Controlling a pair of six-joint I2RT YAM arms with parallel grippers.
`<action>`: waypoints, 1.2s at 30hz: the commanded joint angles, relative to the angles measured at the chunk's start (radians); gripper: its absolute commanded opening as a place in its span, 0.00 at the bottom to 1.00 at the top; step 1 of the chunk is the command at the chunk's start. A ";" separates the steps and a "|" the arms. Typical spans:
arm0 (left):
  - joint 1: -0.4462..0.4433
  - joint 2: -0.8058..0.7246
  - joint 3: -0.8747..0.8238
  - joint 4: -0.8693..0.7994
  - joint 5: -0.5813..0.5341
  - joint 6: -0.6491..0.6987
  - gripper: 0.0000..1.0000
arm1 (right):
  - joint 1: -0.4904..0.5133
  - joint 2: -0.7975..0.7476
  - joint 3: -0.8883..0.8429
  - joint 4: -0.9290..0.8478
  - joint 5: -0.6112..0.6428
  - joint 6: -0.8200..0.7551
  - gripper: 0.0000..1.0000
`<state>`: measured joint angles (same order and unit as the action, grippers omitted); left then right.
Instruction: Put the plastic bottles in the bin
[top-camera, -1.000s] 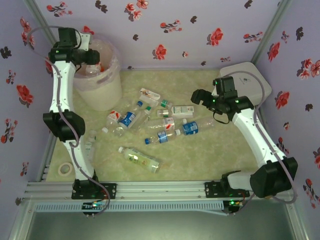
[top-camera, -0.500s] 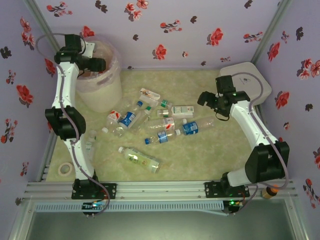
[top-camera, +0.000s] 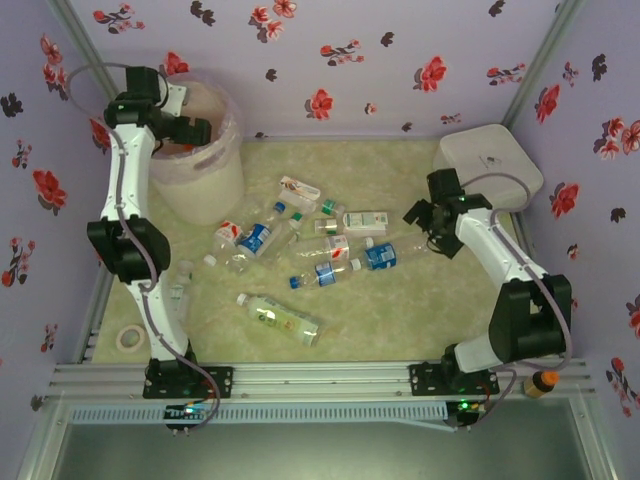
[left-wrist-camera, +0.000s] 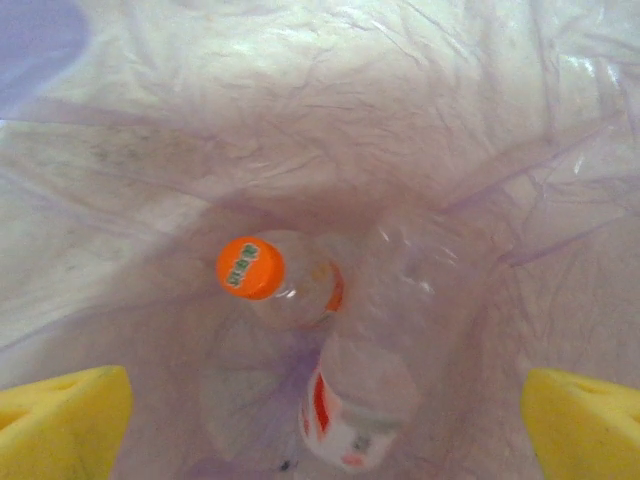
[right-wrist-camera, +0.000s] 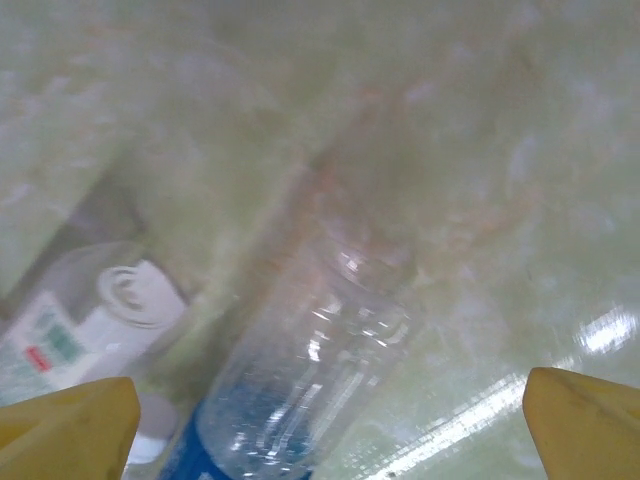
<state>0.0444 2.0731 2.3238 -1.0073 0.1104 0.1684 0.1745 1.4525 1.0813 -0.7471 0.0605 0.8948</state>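
Right hand (right-wrist-camera: 330, 390): wide open, holding nothing, poised just above the blue-labelled bottle (top-camera: 390, 253). That bottle lies flat on the counter (top-camera: 400, 330), at the right edge of the bottle cluster (top-camera: 290, 245). Its long axis runs roughly left-right and crosses the finger gap diagonally in the wrist view, so a wrist turn looks needed. Left hand (left-wrist-camera: 325, 400): open, empty, over the bin (top-camera: 215, 185) at far left.

Lilac walls (top-camera: 400, 50) (printed with red and dark flowers) enclose a pale green marbled tabletop (top-camera: 400, 310).
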 joint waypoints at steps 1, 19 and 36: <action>0.006 -0.094 0.071 -0.068 -0.104 0.036 1.00 | -0.008 -0.021 -0.069 0.054 -0.011 0.201 0.96; -0.369 -0.644 -0.627 0.085 -0.144 -0.154 1.00 | -0.020 0.123 -0.159 0.276 -0.048 0.415 0.96; -0.631 -0.670 -0.871 0.334 0.066 -0.386 1.00 | -0.037 0.089 -0.143 0.227 -0.015 0.295 0.62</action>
<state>-0.5716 1.3708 1.4513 -0.7692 0.0990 -0.1665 0.1482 1.6188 0.9234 -0.4614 -0.0002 1.2469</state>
